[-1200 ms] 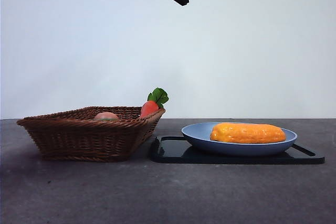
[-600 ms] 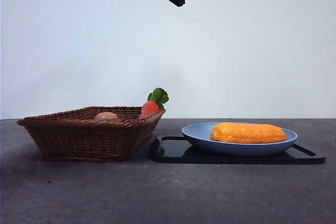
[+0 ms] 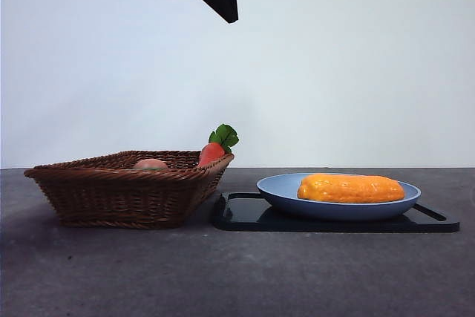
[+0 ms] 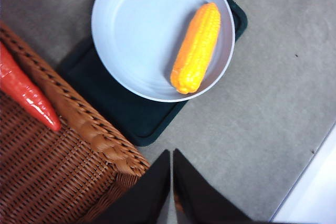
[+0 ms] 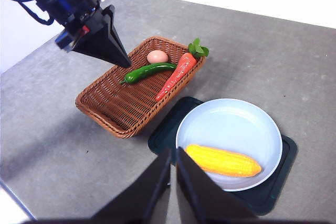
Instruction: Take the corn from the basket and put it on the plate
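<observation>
Corn (image 4: 196,48) sits in the plate (image 4: 126,30) — placement looks done. Left end effector (image 4: 171,167) closed, empty, high above basket (image 4: 63,150) rim. Retract clear; right end effector (image 5: 174,164) closed, parked — leave it.

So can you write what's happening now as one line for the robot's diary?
corn: lying on plate | basket: carrot inside | left hand: shut, raised above basket | right hand: shut, holding nothing
</observation>
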`<state>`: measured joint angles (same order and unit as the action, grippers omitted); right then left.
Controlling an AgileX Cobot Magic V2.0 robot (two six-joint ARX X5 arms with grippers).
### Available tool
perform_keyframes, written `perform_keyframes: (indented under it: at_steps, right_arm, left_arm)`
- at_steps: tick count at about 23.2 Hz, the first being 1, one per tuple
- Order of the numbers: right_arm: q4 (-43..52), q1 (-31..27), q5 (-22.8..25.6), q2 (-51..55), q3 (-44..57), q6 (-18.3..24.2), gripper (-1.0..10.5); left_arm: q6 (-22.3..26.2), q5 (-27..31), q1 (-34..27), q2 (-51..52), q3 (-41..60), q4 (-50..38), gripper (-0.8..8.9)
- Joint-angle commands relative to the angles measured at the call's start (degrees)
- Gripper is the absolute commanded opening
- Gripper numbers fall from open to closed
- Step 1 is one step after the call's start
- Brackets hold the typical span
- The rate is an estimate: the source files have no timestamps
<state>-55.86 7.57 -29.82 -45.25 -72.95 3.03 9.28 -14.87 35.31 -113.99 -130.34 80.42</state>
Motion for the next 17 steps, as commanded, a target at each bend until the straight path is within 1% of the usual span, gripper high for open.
perform_keyframes:
  at_steps: [1, 2, 5, 6, 7, 11, 17]
  right_arm:
    - [0.6, 0.2, -0.1, -0.3, -1.0, 0.4, 0.0]
    - [0.6, 0.2, -0.1, -0.3, -1.0, 0.4, 0.0]
    - [0.6, 0.2, -0.1, -0.3, -1.0, 0.4, 0.0]
    - [0.6, 0.2, -0.1, -0.3, -1.0, 0.4, 0.0]
    - [0.6, 0.2, -0.2, -0.3, -1.0, 0.4, 0.0]
    - [0.6, 0.2, -0.1, -0.3, -1.0, 0.4, 0.0]
    - [0.6, 0.2, 0.0, -0.3, -1.0, 0.4, 0.0]
  left_arm:
    - [-2.1, 0.0, 0.4, 0.3, -2.2, 0.7, 0.08]
    - [-2.0, 0.1, 0.3, 0.3, -2.2, 0.6, 0.08]
    - [-7.7, -0.2, -2.2, 0.4, -3.5, 0.4, 0.08]
    - [-8.1, -1.1, -3.2, 0.7, -4.1, 0.6, 0.08]
    - [-7.8, -3.0, -4.4, 1.7, -4.4, 0.3, 0.08]
    - [-7.5, -3.1, -9.0, 9.2, -4.4, -2.0, 0.08]
    - [-6.3, -3.1, -24.1, 25.6, -4.2, -2.4, 0.08]
